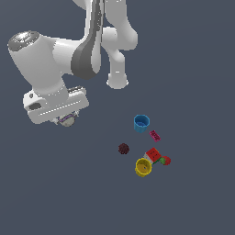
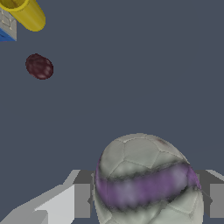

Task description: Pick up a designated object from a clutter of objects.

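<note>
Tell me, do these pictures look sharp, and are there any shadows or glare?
Exterior view: flat, even light, no cast shadows under the blue cup or yellow cup, only a soft sheen on the arm. Wrist view: the striped ball between the tool's fingers looks smeared and soft, its purple band fuzzy; no glare.

Apart from the task's things, only 1 thing shows: the floor [image 1: 193,59], a flat, matte surface of dark slate blue-grey. In the exterior view it fills the whole picture behind and beneath everything else, and its tone is even from edge to edge. In the wrist view the same plain, dark blue-grey surface takes up most of the picture, with equally even colour.
</note>
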You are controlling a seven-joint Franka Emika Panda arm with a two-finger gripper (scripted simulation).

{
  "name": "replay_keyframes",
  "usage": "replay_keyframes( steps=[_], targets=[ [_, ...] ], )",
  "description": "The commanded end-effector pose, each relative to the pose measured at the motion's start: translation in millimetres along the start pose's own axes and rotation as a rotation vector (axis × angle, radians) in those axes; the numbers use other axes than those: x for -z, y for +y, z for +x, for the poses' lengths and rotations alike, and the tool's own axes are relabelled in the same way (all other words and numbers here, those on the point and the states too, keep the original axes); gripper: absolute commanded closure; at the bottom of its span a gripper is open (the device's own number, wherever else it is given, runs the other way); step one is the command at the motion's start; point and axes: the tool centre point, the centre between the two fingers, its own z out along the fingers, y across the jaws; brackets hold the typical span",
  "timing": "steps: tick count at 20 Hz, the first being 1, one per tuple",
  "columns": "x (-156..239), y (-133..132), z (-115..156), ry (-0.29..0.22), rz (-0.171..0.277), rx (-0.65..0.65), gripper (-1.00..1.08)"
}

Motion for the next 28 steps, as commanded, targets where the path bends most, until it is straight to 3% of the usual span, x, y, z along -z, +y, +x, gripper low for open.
replay_keyframes(
  steps=[1, 16, 28],
  targets=[
    [20, -10, -10, 0.001, -0.001, 0.000, 1.08],
    [130, -63, -63, 0.000, -0.002, 0.000, 1.08],
    [165, -79, -79, 0.000, -0.002, 0.000, 1.08]
  ],
)
